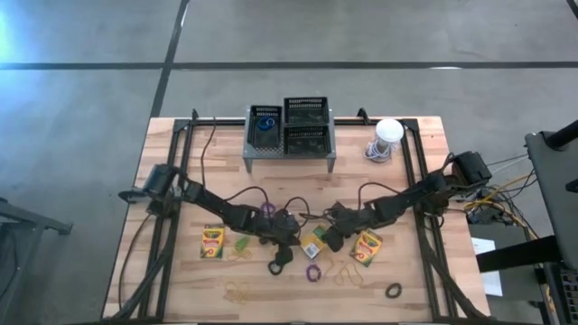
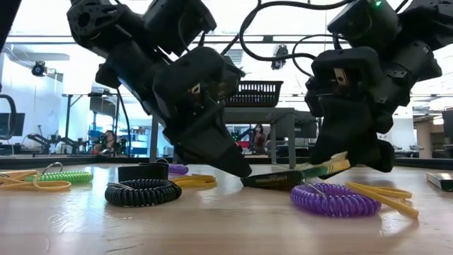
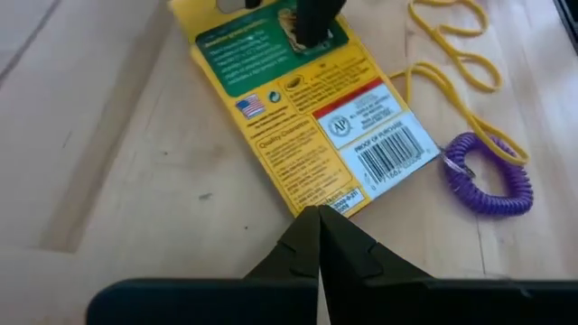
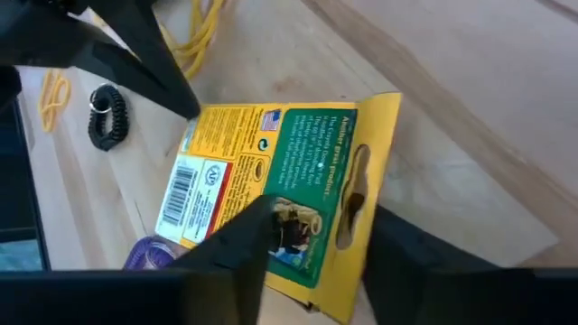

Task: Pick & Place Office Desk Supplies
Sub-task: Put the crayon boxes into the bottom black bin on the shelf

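Observation:
A yellow-and-green crayon box (image 1: 313,246) lies between my two grippers at the table's middle, its back with the barcode facing up. In the low view it slants (image 2: 297,175): the hang-tab end is raised and the barcode end is down on the table. My right gripper (image 1: 329,238) is closing on the tab end. My left gripper (image 3: 318,217) is shut, its tip at the barcode end's corner. Two more crayon boxes (image 1: 212,242) (image 1: 367,246) lie flat to either side. My left gripper's shut fingertips (image 3: 318,226) touch the corner of the box's barcode end (image 3: 327,200), slanting down from the table's left. That end stays on the table. My right gripper is closing on the box's hang-tab end (image 4: 348,194), one finger (image 4: 244,248) over the printed face and the other (image 4: 411,248) past the tab's edge. The fingers slant down from the table's right, and this end is lifted off the wood.
A purple coil band (image 2: 334,200) and yellow bands (image 2: 386,195) lie near the box; a black coil (image 2: 141,193) sits to the left. More bands (image 1: 239,291) (image 1: 393,290) lie near the front edge. The mesh rack (image 1: 289,135) and white-domed object (image 1: 386,134) stand at the back.

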Motion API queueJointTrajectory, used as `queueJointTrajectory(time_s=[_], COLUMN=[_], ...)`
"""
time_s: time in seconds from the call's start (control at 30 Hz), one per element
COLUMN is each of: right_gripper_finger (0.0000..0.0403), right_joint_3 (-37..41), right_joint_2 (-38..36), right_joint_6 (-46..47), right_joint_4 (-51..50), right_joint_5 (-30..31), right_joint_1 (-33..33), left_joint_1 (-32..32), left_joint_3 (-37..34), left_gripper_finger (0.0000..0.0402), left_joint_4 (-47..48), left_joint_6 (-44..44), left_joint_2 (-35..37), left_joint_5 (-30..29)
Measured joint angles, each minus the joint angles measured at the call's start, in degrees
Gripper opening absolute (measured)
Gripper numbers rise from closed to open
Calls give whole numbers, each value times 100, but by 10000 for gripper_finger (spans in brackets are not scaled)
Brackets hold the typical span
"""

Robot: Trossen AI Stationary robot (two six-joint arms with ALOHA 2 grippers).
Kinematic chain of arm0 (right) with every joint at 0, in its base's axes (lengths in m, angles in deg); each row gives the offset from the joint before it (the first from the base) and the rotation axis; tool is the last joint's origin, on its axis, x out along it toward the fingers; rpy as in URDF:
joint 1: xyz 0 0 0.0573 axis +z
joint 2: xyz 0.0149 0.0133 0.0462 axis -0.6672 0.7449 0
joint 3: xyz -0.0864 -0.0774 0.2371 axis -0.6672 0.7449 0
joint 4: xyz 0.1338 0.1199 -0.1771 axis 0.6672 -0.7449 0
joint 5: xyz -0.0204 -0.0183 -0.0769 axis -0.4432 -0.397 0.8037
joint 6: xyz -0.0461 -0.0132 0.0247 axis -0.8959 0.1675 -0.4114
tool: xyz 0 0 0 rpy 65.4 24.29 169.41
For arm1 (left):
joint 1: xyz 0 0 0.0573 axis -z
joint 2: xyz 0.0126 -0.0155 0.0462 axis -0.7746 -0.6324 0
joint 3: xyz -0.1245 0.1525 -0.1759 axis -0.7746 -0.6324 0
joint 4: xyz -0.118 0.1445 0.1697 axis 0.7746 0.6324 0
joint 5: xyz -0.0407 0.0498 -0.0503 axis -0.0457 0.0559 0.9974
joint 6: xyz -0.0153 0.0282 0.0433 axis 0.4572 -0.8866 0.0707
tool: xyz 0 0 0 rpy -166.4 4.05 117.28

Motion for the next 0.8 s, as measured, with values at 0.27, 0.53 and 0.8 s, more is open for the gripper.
queueJointTrajectory(time_s=[0.27,0.53,0.8], right_gripper_finger=[16,13,13], right_joint_3=[3,-8,-101], right_joint_2=[-99,-788,-1663], right_joint_6=[-42,-689,-1991], right_joint_4=[52,33,-109], right_joint_5=[2,441,1096], right_joint_1=[-4,-31,-26], left_joint_1=[-129,-138,-156], left_joint_3=[-22,-24,-20], left_gripper_finger=[2,2,28], left_joint_4=[508,1500,1863], left_joint_6=[-459,-843,-1015], left_joint_2=[435,1502,2136], left_joint_5=[-184,-1106,-1148])
